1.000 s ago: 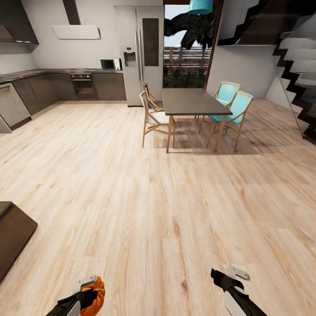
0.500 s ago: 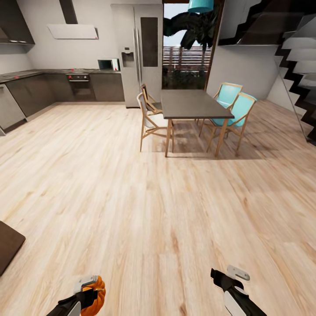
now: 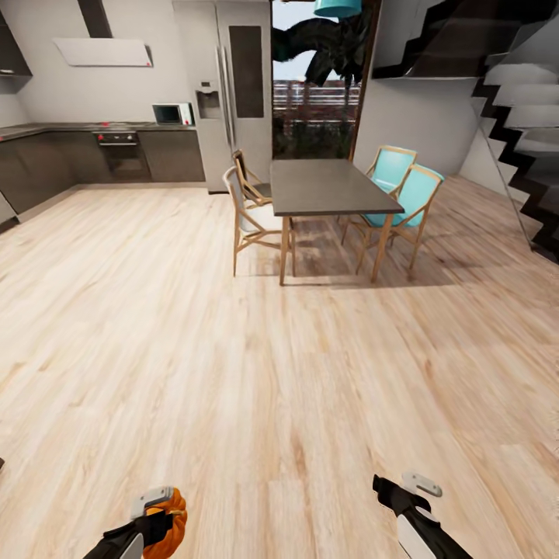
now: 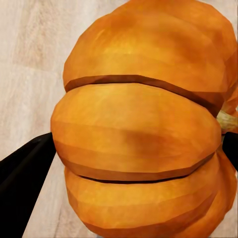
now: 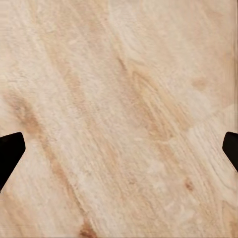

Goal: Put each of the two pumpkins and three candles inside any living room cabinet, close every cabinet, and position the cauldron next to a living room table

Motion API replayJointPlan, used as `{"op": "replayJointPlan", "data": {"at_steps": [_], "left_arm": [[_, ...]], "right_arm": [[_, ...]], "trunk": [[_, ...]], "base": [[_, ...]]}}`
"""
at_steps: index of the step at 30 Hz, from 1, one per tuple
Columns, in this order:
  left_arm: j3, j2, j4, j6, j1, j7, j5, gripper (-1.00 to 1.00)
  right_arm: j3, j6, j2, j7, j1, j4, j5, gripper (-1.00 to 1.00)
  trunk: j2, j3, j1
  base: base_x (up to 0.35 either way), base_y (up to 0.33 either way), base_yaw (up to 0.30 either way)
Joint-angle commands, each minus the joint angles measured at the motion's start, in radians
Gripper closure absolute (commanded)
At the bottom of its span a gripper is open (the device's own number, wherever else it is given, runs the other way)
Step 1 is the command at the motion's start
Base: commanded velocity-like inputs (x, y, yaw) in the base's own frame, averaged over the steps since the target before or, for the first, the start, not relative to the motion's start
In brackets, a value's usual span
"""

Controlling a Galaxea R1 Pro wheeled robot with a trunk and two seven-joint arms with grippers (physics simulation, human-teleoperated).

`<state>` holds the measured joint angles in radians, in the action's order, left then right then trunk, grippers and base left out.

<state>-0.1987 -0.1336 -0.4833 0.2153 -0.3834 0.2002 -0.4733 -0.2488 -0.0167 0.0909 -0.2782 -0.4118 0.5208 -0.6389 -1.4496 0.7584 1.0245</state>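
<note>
A bright orange ribbed pumpkin (image 3: 171, 522) is held low over the plank floor at the head view's bottom left, with my left gripper (image 3: 157, 515) shut on it. In the left wrist view the pumpkin (image 4: 139, 124) sits close up between the black fingers (image 4: 22, 176). My right gripper (image 3: 397, 491) hangs at the bottom right, open and holding nothing; its wrist view shows bare floor (image 5: 119, 99) between widely spread fingertips (image 5: 10, 148). The candles, cabinet and cauldron are out of view.
Ahead stands a dark-topped dining table (image 3: 326, 186) with wooden chairs (image 3: 248, 221) and turquoise chairs (image 3: 411, 202). A grey fridge (image 3: 225, 93) and dark kitchen units (image 3: 116, 151) line the back wall. A black staircase (image 3: 520, 101) rises at right. Light wood floor (image 3: 256, 373) stretches between.
The whole view has swung to the right, so the camera moved. A dark brown piece at the left edge has slid out of view. Both grippers keep their pose and the pumpkin stays held.
</note>
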Motion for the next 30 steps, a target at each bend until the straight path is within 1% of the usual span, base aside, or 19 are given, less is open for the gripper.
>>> {"op": "replayJointPlan", "data": {"at_steps": [1,7,12,25,30], "left_arm": [[-0.008,-0.002,-0.003,0.004,0.000,0.010,-0.008,1.00],[-0.008,-0.001,-0.003,0.002,0.000,0.010,-0.008,1.00],[-0.008,-0.001,-0.003,0.001,0.000,0.010,-0.008,1.00],[-0.008,-0.002,-0.004,0.001,0.000,0.010,-0.008,1.00],[-0.008,-0.003,-0.004,0.001,0.000,0.010,-0.008,1.00]], "right_arm": [[-0.008,-0.002,0.001,-0.007,-0.001,0.001,-0.009,-1.00],[-0.007,-0.002,0.001,-0.007,-0.001,0.001,-0.010,-1.00],[-0.006,-0.002,0.001,-0.007,-0.001,0.001,-0.010,-1.00],[-0.006,-0.002,0.001,-0.007,-0.001,0.001,-0.010,-1.00],[-0.006,-0.002,0.001,-0.007,-0.001,0.001,-0.010,-1.00]], "trunk": [[0.000,0.001,0.001],[0.000,0.005,0.001],[0.000,0.007,0.001],[0.000,0.008,0.001],[0.000,0.008,0.001]], "base": [[0.320,-0.107,-0.247],[0.285,-0.158,-0.254],[0.184,-0.209,-0.263],[0.017,-0.220,-0.276],[0.017,-0.152,-0.278]]}}
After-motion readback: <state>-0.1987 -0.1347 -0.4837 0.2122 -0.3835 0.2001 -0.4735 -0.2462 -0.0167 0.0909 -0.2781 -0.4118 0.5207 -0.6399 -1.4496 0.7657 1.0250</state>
